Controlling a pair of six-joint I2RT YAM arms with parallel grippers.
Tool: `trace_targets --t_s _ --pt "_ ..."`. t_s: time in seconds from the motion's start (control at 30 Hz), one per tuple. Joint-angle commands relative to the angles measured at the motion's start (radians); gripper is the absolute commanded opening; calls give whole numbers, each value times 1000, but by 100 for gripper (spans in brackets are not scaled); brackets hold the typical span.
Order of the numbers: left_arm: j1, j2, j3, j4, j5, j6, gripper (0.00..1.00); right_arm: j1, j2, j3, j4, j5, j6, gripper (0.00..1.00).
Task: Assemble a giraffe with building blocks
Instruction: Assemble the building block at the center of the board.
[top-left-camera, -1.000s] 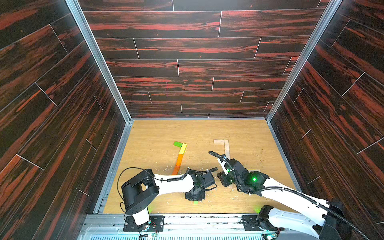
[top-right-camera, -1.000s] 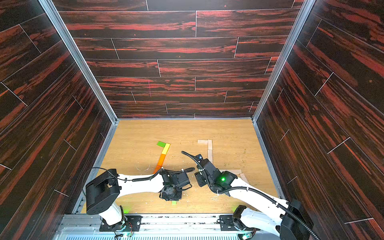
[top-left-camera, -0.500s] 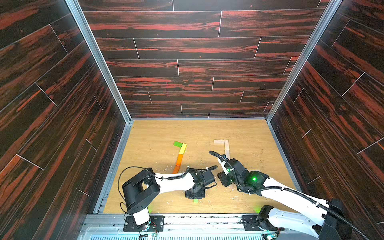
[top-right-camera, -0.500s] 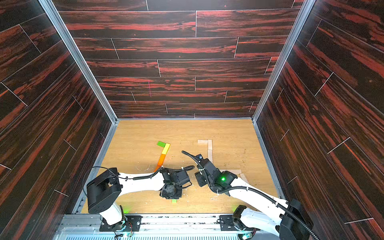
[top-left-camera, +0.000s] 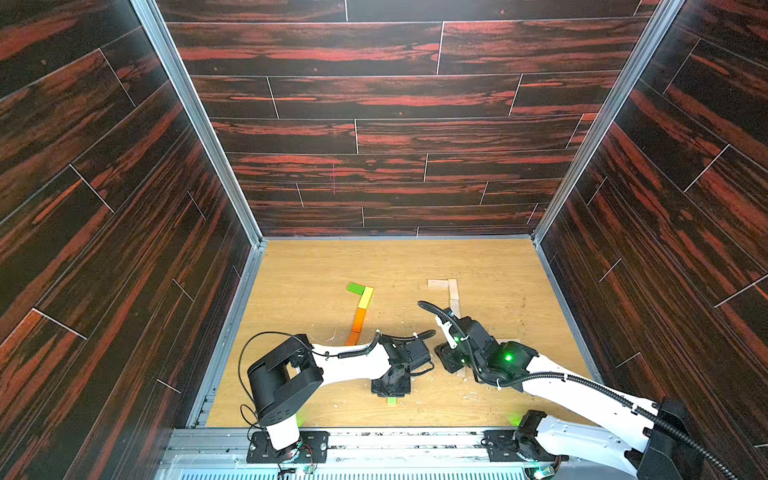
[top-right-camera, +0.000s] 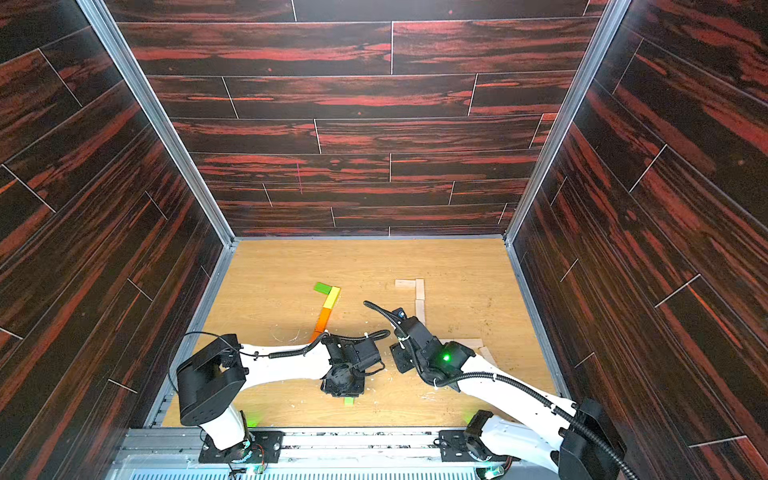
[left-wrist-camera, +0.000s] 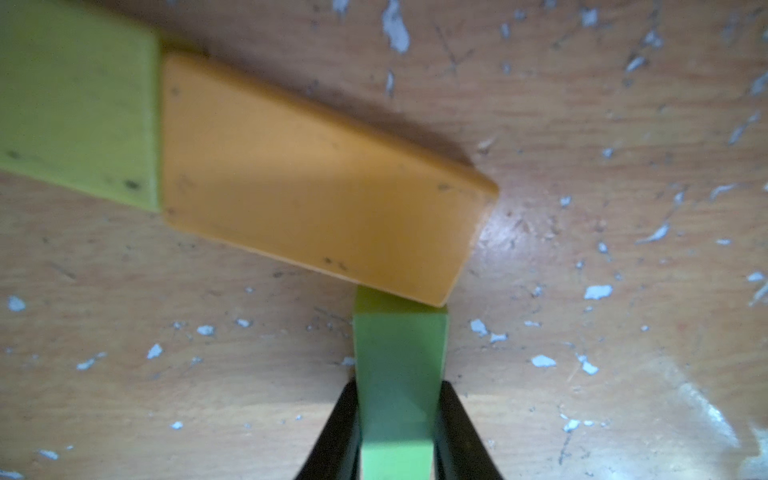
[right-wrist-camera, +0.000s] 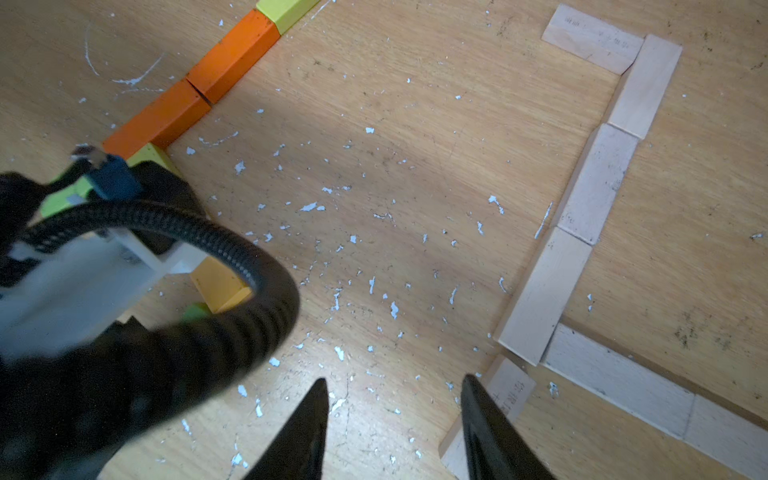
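My left gripper (left-wrist-camera: 399, 382) is shut on a green block (left-wrist-camera: 401, 336), whose far end meets a corner of a yellow-orange block (left-wrist-camera: 324, 187) lying on the floor. A yellow-green block (left-wrist-camera: 75, 104) abuts that one. In both top views the left gripper (top-left-camera: 391, 388) points down near the front, with the green block's end (top-left-camera: 391, 400) showing below it. A coloured line of green (top-left-camera: 356, 288), yellow (top-left-camera: 366, 297) and orange blocks (top-left-camera: 359, 319) runs back from there. My right gripper (right-wrist-camera: 395, 379) stands open over bare floor, beside a row of pale blocks (right-wrist-camera: 598, 183).
Pale blocks (top-left-camera: 453, 291) form an angled outline right of the middle, with more of them (right-wrist-camera: 615, 378) near the right gripper (top-left-camera: 451, 359). Dark wood-patterned walls close in the wooden floor (top-left-camera: 415, 262) on three sides. White flecks dot the floor.
Hardly anything: the left arm has crept slightly and still holds the green block. The right arm has stayed put.
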Motion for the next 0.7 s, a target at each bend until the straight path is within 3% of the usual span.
trace_targets --t_s 0.0,0.33,0.67 --pt "12 25 10 16 -40 10 31 -5 10 -14 10 -8 -1 53" --pt "12 9 13 14 -43 7 46 -6 7 -11 3 -8 2 53" --pt "11 -124 29 -33 -80 30 60 -6 -9 0 -10 -2 6 53"
